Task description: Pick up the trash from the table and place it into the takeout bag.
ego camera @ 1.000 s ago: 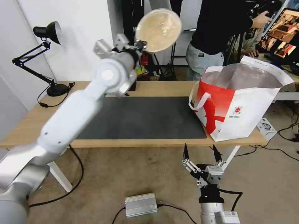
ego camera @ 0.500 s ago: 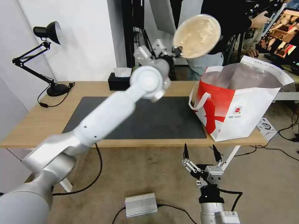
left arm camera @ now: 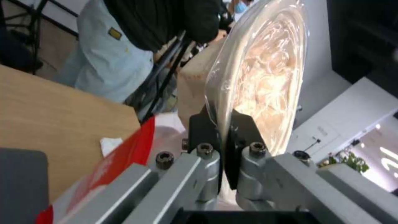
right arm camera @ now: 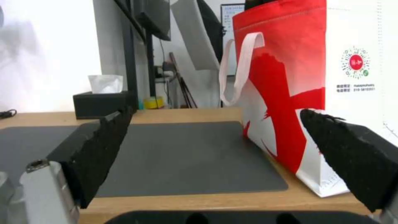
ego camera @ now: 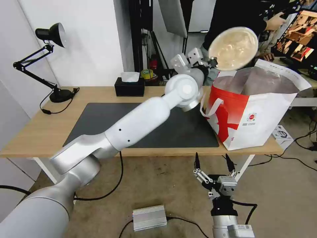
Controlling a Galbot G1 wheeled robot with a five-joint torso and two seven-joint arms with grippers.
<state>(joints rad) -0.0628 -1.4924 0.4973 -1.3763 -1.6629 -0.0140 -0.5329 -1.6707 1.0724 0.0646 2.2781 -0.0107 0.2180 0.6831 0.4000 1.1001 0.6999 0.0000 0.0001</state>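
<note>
Left tool (ego camera: 211,61): clenched on the rim of the beige pulp bowl (ego camera: 233,48), held tilted above the takeout bag (ego camera: 254,109)'s left edge.
Right tool (ego camera: 213,161): released, low, near the counter (ego camera: 39,132)'s front edge.
Takeout bag: upright, counter's right end.

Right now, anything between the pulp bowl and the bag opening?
Nothing visible. The left claw pinches the pulp bowl by its rim, tilted on edge, just above the near-left rim of the takeout bag. The bag mouth gapes open. The right claw is held open in front of the table edge.
</note>
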